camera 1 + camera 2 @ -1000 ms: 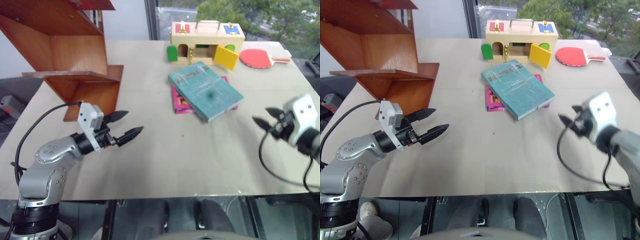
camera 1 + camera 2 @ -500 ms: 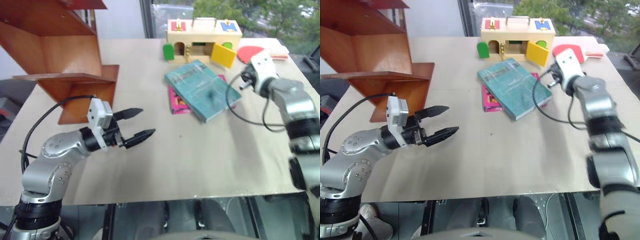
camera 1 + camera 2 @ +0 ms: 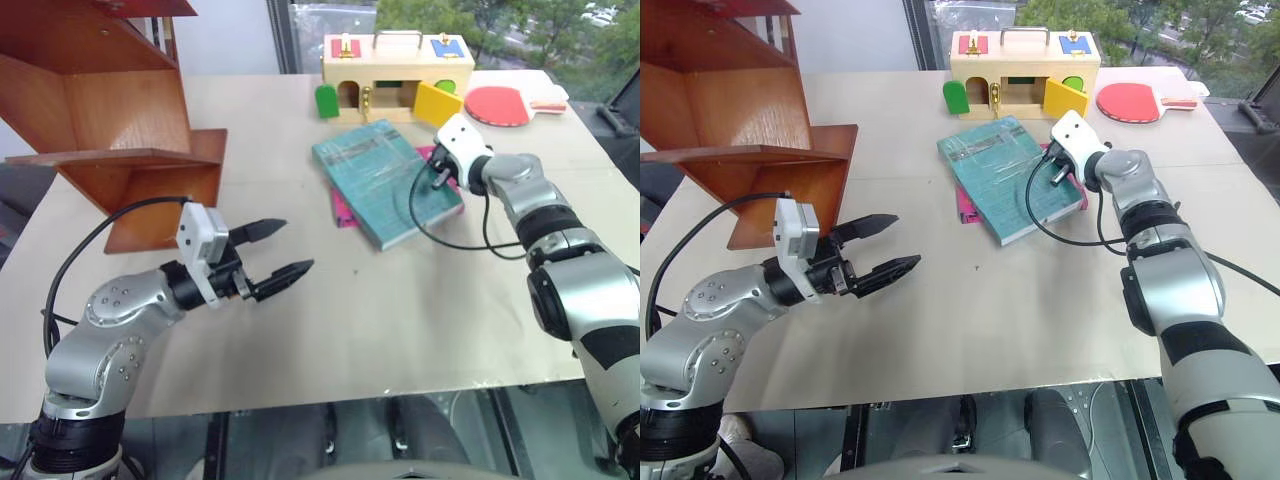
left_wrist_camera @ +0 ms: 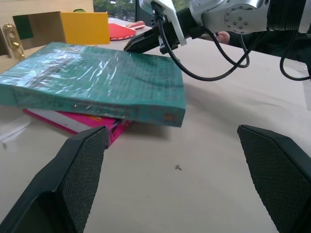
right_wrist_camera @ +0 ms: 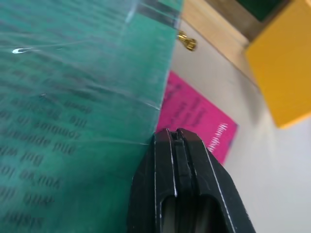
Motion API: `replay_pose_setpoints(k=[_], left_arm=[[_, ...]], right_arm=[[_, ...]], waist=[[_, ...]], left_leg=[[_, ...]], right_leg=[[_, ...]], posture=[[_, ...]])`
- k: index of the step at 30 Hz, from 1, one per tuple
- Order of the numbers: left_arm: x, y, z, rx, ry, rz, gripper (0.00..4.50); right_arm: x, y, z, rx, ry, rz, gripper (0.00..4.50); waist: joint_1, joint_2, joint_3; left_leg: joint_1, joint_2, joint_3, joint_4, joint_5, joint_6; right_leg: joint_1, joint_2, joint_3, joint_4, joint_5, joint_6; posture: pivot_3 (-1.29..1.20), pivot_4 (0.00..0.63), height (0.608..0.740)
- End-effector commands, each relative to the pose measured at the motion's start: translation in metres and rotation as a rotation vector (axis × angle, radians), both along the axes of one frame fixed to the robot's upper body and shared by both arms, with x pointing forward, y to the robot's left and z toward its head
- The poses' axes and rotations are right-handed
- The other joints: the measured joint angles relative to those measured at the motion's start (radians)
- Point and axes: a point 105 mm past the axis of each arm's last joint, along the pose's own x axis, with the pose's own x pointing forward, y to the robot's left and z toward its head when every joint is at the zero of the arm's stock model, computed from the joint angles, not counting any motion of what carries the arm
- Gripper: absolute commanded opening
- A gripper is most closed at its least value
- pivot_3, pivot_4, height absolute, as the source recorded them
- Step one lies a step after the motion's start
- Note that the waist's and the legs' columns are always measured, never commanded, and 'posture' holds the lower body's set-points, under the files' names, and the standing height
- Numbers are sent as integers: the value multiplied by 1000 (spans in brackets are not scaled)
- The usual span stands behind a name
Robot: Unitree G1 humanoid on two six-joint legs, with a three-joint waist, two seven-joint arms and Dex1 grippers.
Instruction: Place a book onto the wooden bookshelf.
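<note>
The book [image 3: 387, 180] lies flat on the worktop [image 3: 420, 310], stacked askew on a pink book [image 3: 343, 204], just in front of a pale toy box [image 3: 398, 62] and well apart from the wooden bookshelf [image 3: 120, 130] standing at the worktop's left. The right gripper [image 3: 437, 180] sits over the book's right side with its 2 fingers pressed together, tips at the plastic-wrapped cover; it holds nothing. The left gripper [image 3: 275, 250] hovers level over bare worktop with its fingers spread wide, pointed toward the book from the near left.

The step in hand looks like getting a purchase on a thin, flat, slippery book. Closed tips suit pushing or sliding, so a steady nudge toward the left gripper, or off the pink book so that 1 edge overhangs, would probably give an edge to pinch. The wrap is glossy, so the tips may skate; low, firm contact near the edge seems safer than pressing mid-cover. The pink book underneath may drag along.

Containers: the toy box has coloured doors, a green and a yellow one swung open; what lies inside cannot be made out. The visible bookshelf boards hold nothing.
</note>
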Motion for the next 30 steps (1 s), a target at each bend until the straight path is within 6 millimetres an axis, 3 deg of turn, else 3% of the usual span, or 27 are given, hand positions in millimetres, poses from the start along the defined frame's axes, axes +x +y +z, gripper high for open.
replay_pose_setpoints(k=[1,6,11,16,19,23,24,26,28,30], left_arm=[[-2,-1,9,-11,-36,-7,4500],[2,0,2,20,-18,-7,4500],[11,0,-5,-32,68,47,4500],[43,1,-11,-154,255,158,4500],[61,-7,-9,-275,393,142,4500],[89,-13,-15,-400,601,151,4500],[96,-13,-17,-432,662,157,4500],[108,-16,-21,-464,741,163,4500],[120,-21,-21,-508,806,152,4500],[131,-28,-23,-528,853,147,4500]], right_arm=[[-6,12,1,45,-7,94,51],[-14,16,5,99,-39,155,51],[-21,-2,34,150,-137,130,51],[-62,-13,57,170,-198,185,51],[-124,-8,55,239,-178,300,870],[-211,3,33,319,-16,384,2812],[-232,7,27,322,17,411,3053],[-263,15,26,316,7,428,3938],[-279,18,26,357,7,404,3938],[-282,18,26,375,-1,370,3938]], waist=[[1,0,0],[1,0,0],[6,1,0],[27,1,0],[46,1,0],[59,1,0],[55,0,0],[58,-2,-1],[56,-3,-1],[49,-5,-2]], left_leg=[[0,0,0,0,0,0],[0,0,0,1,0,0],[-2,0,-2,1,0,0],[-2,-1,-5,2,0,0],[-4,-1,-8,3,0,0],[-6,-1,-9,4,0,0],[-6,-2,-9,4,0,1],[-4,-3,-10,5,0,1],[-2,-3,-10,5,0,1],[-1,-3,-9,6,0,1]], right_leg=[[0,0,0,0,0,0],[0,0,0,1,0,0],[0,-1,-1,0,0,0],[1,-1,-4,0,0,0],[1,-1,-7,0,0,0],[2,-1,-8,0,0,0],[2,-2,-9,0,0,0],[3,-2,-9,-1,0,1],[3,0,-10,1,0,1],[3,4,-10,4,0,1]], posture=[[0,150,740],[0,150,740],[0,150,740],[0,150,740],[0,150,740],[0,150,740],[0,150,740],[0,150,740],[0,150,740],[0,150,740]])
